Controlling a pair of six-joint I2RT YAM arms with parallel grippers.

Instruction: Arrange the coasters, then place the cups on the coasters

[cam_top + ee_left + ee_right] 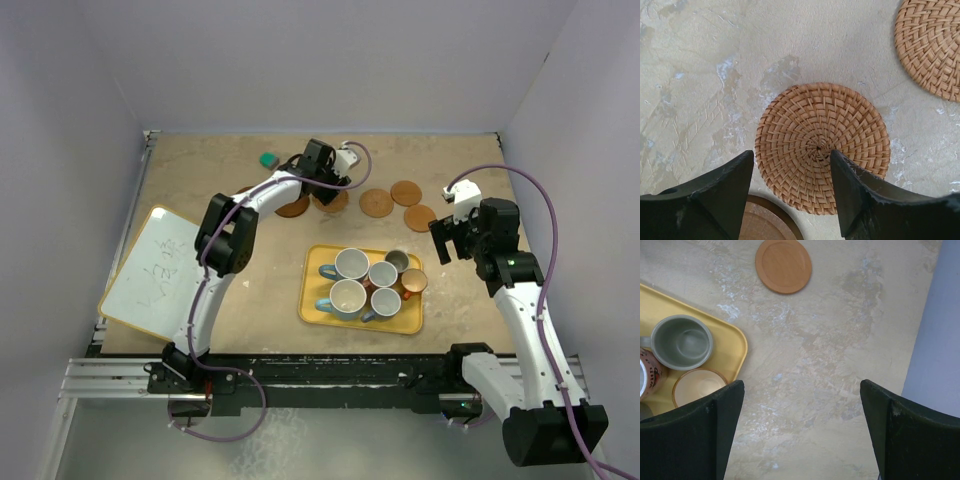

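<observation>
**Coasters being arranged, cups not yet started**

Mottled beige desk (270,300) inside pale walls. At far centre the left fingers (715,200) hover part-open and empty over a round woven rattan coaster (822,147). It lies flat, weave up; as a disc it has no long axis or heading. The right fingers (690,440) are spread wide, holding nothing. Six cups (352,264) sit on the yellow rectangular tray (408,322). Judged next: a low pinch at the coaster's edge.

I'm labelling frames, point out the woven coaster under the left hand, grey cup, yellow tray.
woven coaster (818,147), left wrist view, centre.
grey cup (682,343), right wrist view, inner floor.
yellow tray (731,342), right wrist view, corner.
</observation>
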